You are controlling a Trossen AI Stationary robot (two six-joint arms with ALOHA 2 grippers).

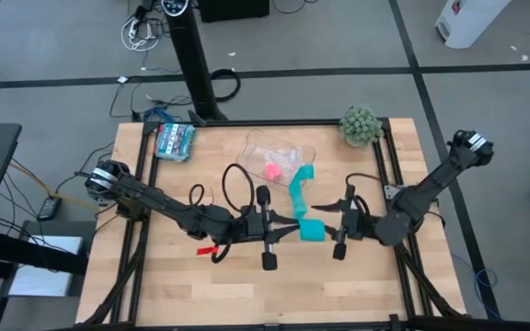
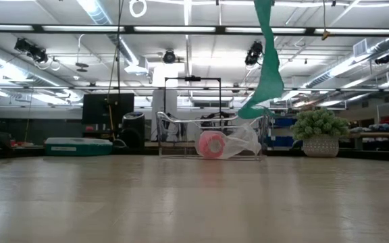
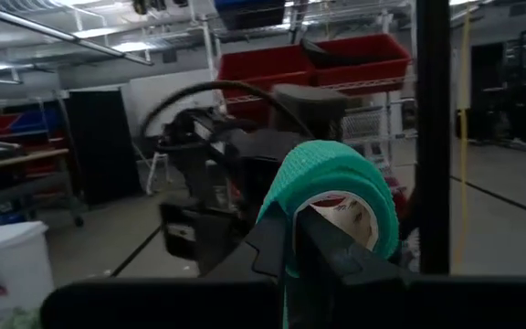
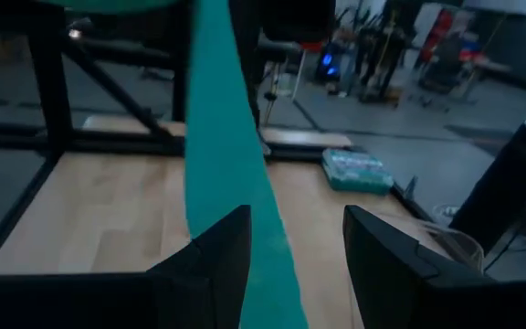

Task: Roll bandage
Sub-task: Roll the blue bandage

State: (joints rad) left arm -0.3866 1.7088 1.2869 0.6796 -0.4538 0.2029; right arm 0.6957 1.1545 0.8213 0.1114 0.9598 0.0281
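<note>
Bandage (image 1: pixel 312 230) hung in the air above the worktop (image 1: pixel 173 285), its rolled end a small teal cylinder between the two arms and its loose tail (image 1: pixel 298 188) trailing away toward the clear plastic bag (image 1: pixel 279 156). The left pincer (image 3: pixel 295 242) was clamped on the roll, fingers pinching its core and wall. The right pincer (image 4: pixel 286 251) stood with its fingers (image 4: pixel 215 256) apart, the strip (image 4: pixel 231 174) running between them without any visible pinch.

To wind well, the right pincer would likely need to keep the tail taut and centred while the roll turned, so each lap landed square on the last; slack or a sideways drift could make the roll cone out.

From the low view only the hanging tail (image 2: pixel 267 61) showed, both pincers cut off above. Whether the strip touched the right fingers could not be told. The tail's far end showed against the bag, beside a pink roll (image 1: pixel 271 171).
</note>
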